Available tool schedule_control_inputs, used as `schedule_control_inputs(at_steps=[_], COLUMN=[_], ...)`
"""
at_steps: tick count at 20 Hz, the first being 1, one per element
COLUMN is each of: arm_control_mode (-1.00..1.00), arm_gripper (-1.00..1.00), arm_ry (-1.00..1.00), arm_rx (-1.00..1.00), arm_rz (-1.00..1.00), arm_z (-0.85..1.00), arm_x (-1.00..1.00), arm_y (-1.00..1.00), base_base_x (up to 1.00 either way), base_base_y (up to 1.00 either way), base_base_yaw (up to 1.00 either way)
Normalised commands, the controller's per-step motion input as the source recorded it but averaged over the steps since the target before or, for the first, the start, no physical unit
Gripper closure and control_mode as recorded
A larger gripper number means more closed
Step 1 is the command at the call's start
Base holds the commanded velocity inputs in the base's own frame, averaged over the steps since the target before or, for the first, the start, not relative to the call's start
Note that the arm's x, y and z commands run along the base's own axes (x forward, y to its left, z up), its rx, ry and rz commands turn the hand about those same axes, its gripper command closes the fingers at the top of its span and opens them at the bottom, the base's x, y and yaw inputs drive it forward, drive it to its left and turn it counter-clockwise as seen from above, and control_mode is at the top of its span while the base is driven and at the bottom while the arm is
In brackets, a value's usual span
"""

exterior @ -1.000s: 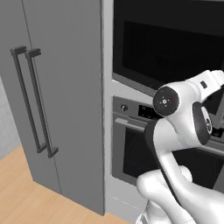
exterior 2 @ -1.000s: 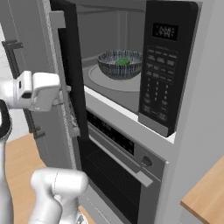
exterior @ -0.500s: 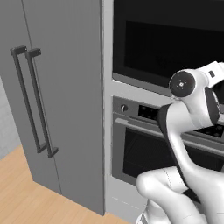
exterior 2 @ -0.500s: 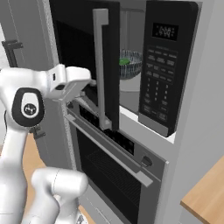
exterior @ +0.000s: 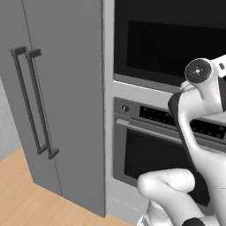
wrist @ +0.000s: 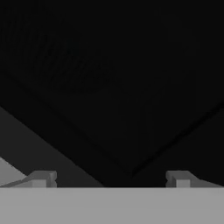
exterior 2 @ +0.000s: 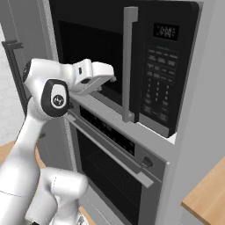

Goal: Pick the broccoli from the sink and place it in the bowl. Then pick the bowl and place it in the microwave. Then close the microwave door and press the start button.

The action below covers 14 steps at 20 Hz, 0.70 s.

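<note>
The microwave (exterior 2: 160, 74) is built in above the oven, and the microwave door (exterior 2: 96, 48) is nearly shut, still slightly ajar, with the grey bar handle (exterior 2: 127, 66) beside the keypad. In the left base view the microwave door (exterior: 172, 44) is a black panel with a dark window. My gripper (exterior 2: 110, 80) is at the lower part of the door glass. It is open, with nothing between its fingers. In the hand view my gripper (wrist: 111, 177) faces dark glass at close range, fingertips (wrist: 41, 177) wide apart. The bowl and broccoli are hidden behind the door. The sink is out of view.
An oven (exterior 2: 114, 167) with a long bar handle sits right under the microwave and juts toward the arm. Tall grey cabinet doors (exterior: 62, 97) with bar handles stand to the left. A wooden counter corner (exterior 2: 206, 197) is at the lower right.
The microwave door has swung from wide open to nearly shut. My hand followed it inward. The bowl with the broccoli has gone out of sight behind it.
</note>
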Motion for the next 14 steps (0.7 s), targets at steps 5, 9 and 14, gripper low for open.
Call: schedule_control_inputs(at_steps=[5,9,14], arm_control_mode=[-1.00,-1.00,-1.00], arm_gripper=[-1.00,-1.00,-1.00], arm_ry=[0.00,0.00,-0.01], arm_rx=[0.00,0.00,0.00], arm_rz=[0.01,0.01,0.00], arm_z=[0.00,-0.05,-0.01], arm_x=[0.44,0.54,0.05], arm_y=[-0.28,-0.28,-0.06], base_base_x=[0.00,0.00,0.00], base_base_y=[0.00,0.00,0.00], base_base_yaw=[0.00,0.00,0.00])
